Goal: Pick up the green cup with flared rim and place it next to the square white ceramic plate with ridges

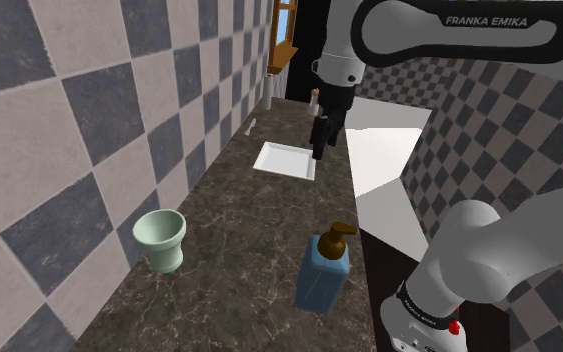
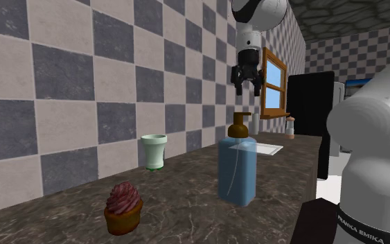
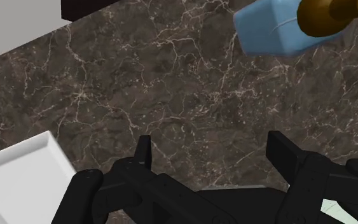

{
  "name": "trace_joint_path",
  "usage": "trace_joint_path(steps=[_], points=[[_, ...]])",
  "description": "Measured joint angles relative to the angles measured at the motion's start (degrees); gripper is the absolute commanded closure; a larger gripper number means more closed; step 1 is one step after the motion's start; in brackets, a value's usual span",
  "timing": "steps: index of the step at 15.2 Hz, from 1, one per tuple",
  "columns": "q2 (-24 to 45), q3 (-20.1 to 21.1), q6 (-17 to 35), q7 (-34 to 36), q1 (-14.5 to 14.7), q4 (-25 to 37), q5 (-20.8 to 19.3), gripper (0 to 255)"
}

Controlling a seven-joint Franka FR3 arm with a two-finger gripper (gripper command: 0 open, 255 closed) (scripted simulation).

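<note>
Cup: the pale green cup with a flared rim point(image 1: 159, 240) stands upright on the dark veined stone countertop point(image 1: 239, 230), close to the checked tile wall.
Cup's neighbours: a blue soap bottle with a brown pump point(image 1: 324, 265) stands near it towards the counter's front edge. In the second exterior view a brown cupcake with dark red frosting point(image 2: 123, 206) sits nearer the camera.
Plate: the square white plate with a raised rim point(image 1: 286, 158) lies flat further along the counter, well apart from the cup.
Claw: the black two-finger gripper point(image 1: 319, 152) hangs high above the counter, just beside the plate. Its fingers point(image 3: 144, 153) are spread wide with nothing between them but bare stone.
Handling: the cup looks small, rigid and light, and probably smooth enough to slip. If ceramic, it would chip if dropped.
Where to hold: the narrower body below the flare looks the best place. The rim above would then act as a stop against sliding.
Risk: a grip on the rim itself could tip the cup towards the wall.
Step in hand: the approach to the cup is not yet made.
</note>
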Motion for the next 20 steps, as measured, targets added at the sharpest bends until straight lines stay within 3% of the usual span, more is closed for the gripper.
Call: trace_joint_path(steps=[8,20], points=[[13.1,4.6,9.6,5.1,2.6,3.7,3.7,0],[36.0,10.0,18.5,12.1,6.2,18.6,4.6,0]])
